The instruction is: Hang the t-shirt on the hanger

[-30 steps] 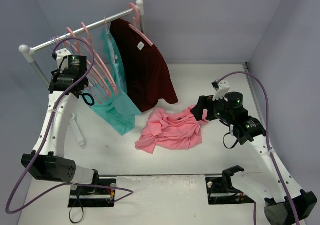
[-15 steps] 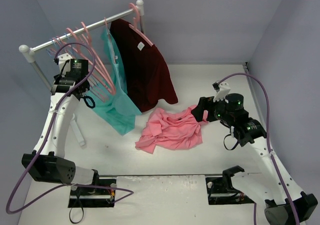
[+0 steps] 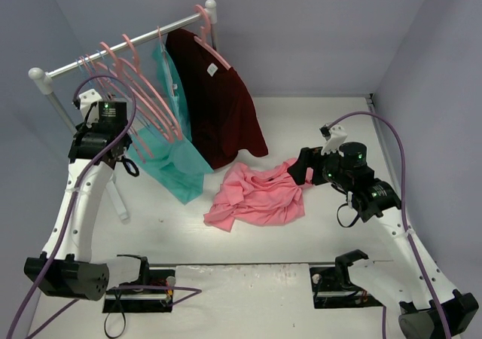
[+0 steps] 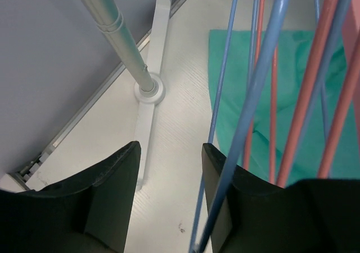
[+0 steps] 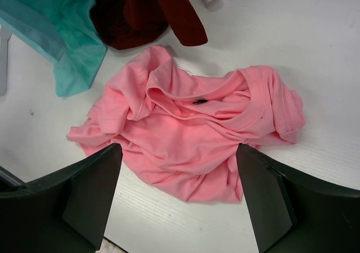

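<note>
- The rack carries hanging shirts;
- the t-shirt lies crumpled on the table, right of the rack, near the maroon shirt's hem;
- the hanger hangs on the rack's rail;
- right gripper over the t-shirt, jaws wide apart, empty;
- left gripper at the rack's left end, jaws apart, hanger wire alongside one finger.

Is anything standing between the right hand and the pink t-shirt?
Nothing visible does. The open right hand faces the t-shirt, which lies crumpled on the table; only air lies between them.
</note>
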Available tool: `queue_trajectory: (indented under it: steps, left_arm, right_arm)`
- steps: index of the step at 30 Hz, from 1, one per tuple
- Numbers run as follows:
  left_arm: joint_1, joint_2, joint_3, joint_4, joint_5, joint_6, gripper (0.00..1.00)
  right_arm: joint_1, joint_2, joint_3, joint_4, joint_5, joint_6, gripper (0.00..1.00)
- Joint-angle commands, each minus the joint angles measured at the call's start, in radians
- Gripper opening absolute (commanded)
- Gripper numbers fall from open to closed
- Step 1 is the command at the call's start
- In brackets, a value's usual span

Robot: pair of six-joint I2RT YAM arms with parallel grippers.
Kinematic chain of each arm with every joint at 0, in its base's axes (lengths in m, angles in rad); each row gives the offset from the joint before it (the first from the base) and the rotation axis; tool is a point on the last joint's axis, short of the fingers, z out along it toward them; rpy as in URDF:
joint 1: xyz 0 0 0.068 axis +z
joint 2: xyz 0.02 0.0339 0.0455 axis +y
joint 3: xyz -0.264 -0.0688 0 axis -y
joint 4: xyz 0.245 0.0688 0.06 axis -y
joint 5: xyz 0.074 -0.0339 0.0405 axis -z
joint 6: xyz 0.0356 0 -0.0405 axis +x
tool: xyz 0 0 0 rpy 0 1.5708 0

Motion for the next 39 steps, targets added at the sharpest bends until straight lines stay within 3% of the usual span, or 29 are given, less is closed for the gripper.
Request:
queue_trajectory:
  steps: [1,24,30,37,39]
  left_arm:
    - [0.009,-0.056,0.000,0.094,0.027,-0.034,0.43]
    - [0.027,0.030,-0.055,0.149,0.060,-0.069,0.43]
    - [0.028,0.025,-0.054,0.157,0.049,-0.054,0.32]
    - [0.038,0.034,-0.058,0.157,0.055,-0.046,0.00]
    - [0.042,0.032,-0.059,0.157,0.059,-0.044,0.00]
  right_arm:
    - [0.008,-0.004,0.002,0.047,-0.028,0.008,0.79]
    - [0.008,-0.015,-0.005,0.046,-0.041,0.013,0.80]
    - [0.008,-0.016,-0.006,0.046,-0.040,0.014,0.80]
    - [0.008,-0.009,-0.003,0.047,-0.035,0.013,0.80]
    - [0.008,-0.008,-0.001,0.047,-0.034,0.012,0.80]
